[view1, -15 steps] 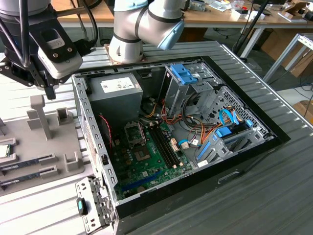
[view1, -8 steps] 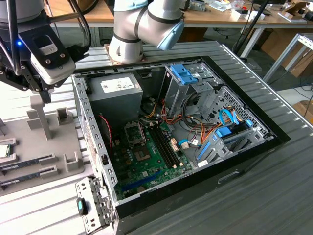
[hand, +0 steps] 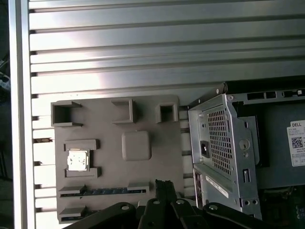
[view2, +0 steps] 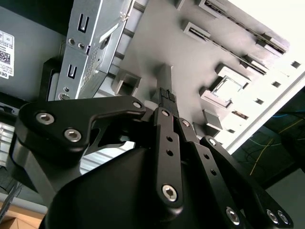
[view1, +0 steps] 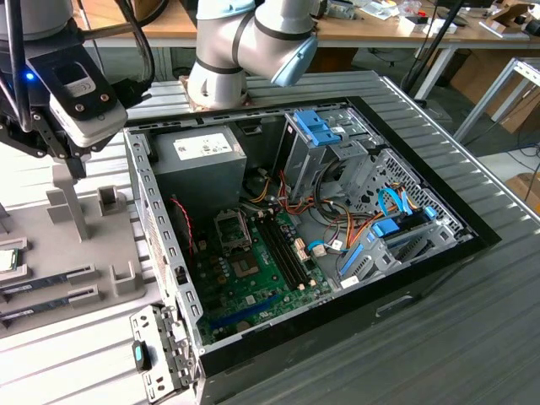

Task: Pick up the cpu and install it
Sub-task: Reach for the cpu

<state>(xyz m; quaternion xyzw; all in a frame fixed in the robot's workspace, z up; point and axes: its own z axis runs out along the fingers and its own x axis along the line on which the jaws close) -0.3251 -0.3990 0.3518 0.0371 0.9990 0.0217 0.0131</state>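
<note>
Ribbed grey metal surface (hand: 143,47) carries a grey fixture tray (hand: 107,129); the silvery square cpu with green rim (hand: 77,160) sits in its recess, nearer and toward the exterior view's left of the jaws, which hang clenched and empty above the tray.

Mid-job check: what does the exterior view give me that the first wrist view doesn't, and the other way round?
Exterior view: the motherboard and blue-latched drive bays inside the open case. First wrist view: a top-down look at the cpu seated in its pocket on the grey tray, untouched. Both: the tray, the power supply and the gripper above the tray.
</note>
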